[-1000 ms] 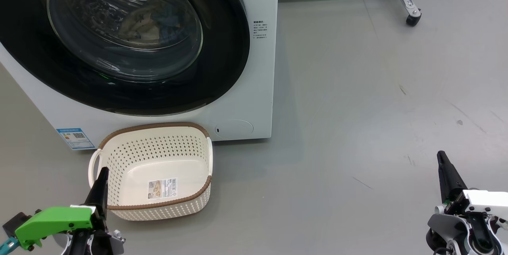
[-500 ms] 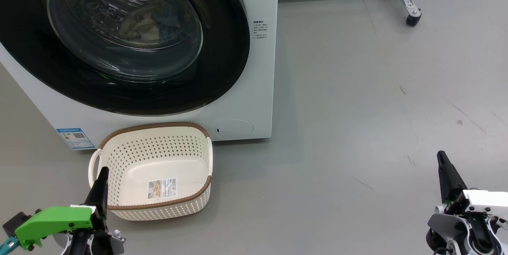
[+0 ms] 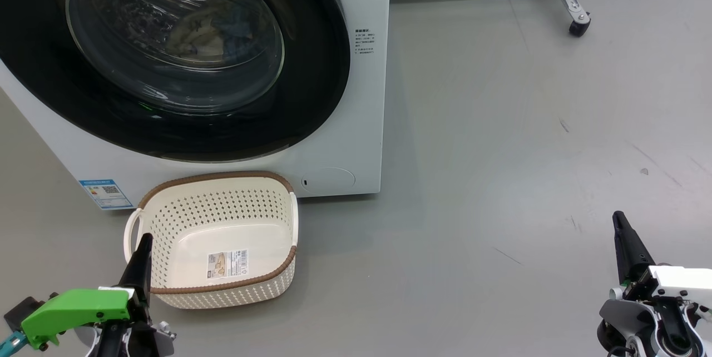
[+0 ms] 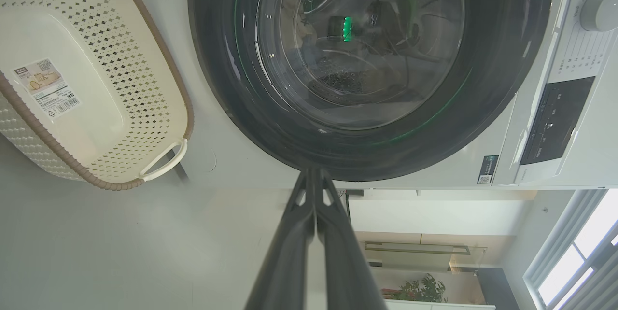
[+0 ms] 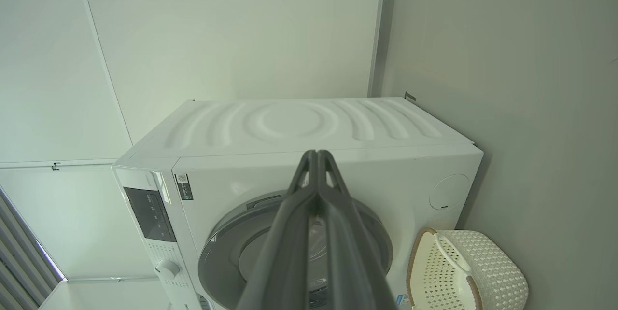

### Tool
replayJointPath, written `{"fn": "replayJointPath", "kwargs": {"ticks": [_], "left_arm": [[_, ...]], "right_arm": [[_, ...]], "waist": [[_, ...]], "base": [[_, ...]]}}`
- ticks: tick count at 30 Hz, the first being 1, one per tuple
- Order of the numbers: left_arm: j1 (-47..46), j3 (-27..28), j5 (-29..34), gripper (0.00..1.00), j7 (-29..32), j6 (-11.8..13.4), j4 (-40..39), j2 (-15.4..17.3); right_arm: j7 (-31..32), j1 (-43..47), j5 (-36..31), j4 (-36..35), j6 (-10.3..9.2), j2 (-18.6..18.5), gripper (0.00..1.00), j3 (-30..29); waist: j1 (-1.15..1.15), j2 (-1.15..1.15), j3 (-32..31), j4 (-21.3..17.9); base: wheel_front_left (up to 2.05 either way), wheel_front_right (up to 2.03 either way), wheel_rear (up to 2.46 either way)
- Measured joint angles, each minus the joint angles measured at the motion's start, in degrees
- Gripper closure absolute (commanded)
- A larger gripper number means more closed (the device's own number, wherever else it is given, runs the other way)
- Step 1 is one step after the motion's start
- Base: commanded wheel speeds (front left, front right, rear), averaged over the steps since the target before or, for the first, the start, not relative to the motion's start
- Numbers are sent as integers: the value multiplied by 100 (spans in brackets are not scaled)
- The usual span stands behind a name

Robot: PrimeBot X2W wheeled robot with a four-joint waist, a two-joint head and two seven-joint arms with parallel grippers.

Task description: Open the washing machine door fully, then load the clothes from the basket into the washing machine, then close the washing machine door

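Even, bright light; sharp frames

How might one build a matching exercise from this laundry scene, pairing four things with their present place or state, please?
Things:
1. washing machine door
2. basket
3. clothes
4. left gripper

Places or states:
a. empty, standing on the floor
b. fingers pressed together, holding nothing
c. closed flat against the front
d. inside the washing machine, seen through the glass

Right pairs: 1-c, 2-a, 3-d, 4-b.
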Motion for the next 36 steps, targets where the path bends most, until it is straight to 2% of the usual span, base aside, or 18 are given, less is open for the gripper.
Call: {"fn": "replayJointPath", "kwargs": {"ticks": [36], "left_arm": [[0,-5,-14,100,-1,0,-3,0]], "right_arm": [[5,-1,0,0,29,7,100,-5]], "waist": [[0,0,0,0]], "base": [[0,0,0]]}}
